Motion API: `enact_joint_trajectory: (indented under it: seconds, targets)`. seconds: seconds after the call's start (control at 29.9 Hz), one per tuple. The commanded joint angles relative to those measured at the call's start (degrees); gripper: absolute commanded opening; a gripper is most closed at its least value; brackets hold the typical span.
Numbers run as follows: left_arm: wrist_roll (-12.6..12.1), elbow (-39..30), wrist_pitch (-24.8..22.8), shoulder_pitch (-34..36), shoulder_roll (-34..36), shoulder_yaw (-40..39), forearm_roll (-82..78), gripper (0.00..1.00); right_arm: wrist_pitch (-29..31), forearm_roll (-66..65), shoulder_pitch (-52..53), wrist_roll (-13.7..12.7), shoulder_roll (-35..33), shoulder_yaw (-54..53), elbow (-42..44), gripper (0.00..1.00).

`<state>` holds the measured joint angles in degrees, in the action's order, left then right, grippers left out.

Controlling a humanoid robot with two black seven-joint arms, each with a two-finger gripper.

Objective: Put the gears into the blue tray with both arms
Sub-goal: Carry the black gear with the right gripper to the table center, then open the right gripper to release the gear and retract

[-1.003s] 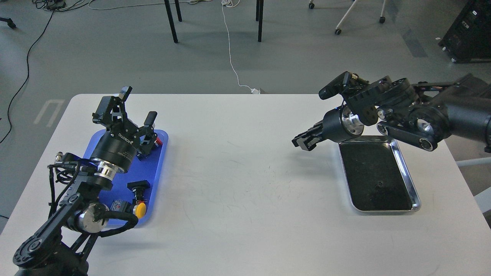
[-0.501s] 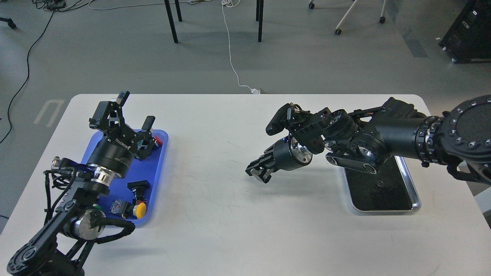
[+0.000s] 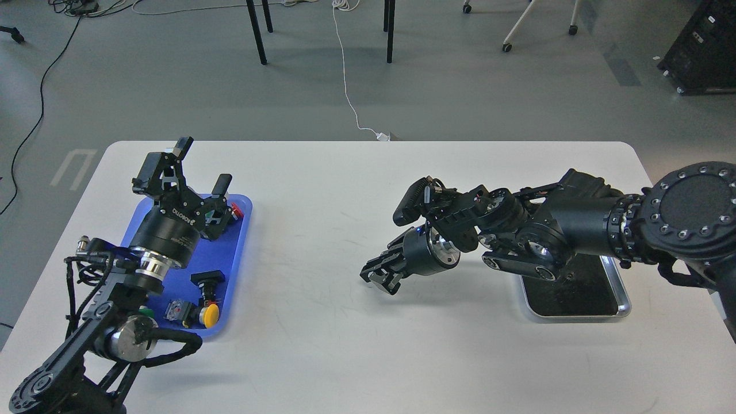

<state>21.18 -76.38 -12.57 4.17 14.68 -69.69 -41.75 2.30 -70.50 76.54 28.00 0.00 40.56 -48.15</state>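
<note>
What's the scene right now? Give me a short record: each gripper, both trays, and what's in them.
left gripper: open, raised over the far end of the blue tray, holding nothing visible
right gripper: over the bare table left of the steel tray; fingers too dark to tell open or shut
blue tray contents: yellow-capped button, black button, red-capped part
steel tray: black inside, partly hidden by the right arm
gears: too small to confirm

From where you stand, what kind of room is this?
Probably a robotics lab or workshop. A plain white worktable stands on a grey floor, loose cables trail across it, and a wheeled chair base and a black equipment case sit beyond.
</note>
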Motion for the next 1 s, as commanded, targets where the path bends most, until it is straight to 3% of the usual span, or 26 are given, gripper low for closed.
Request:
enact_joint_trajectory:
  seconds: [0.0, 0.33, 0.8, 0.97]
  targets:
    - [0.00, 0.00, 0.00, -0.04, 0.00, -0.01, 0.01, 0.98, -0.02, -0.07, -0.25, 0.00, 0.00, 0.30, 0.16, 0.23]
    - [0.00, 0.00, 0.00, -0.04, 0.09, -0.10, 0.01, 0.98, -1.16, 0.01, -1.31, 0.00, 0.00, 1.45, 1.40, 0.27]
    - [0.00, 0.00, 0.00, -0.04, 0.09, -0.10, -0.08, 0.98, -2.04, 2.38, 0.45, 0.00, -2.19, -0.04, 0.52, 0.88]
    - [-0.09, 0.00, 0.00, -0.04, 0.26, -0.01, -0.08, 0.98, -1.87, 7.12, 1.68, 0.00, -9.65, -6.53, -1.50, 0.96]
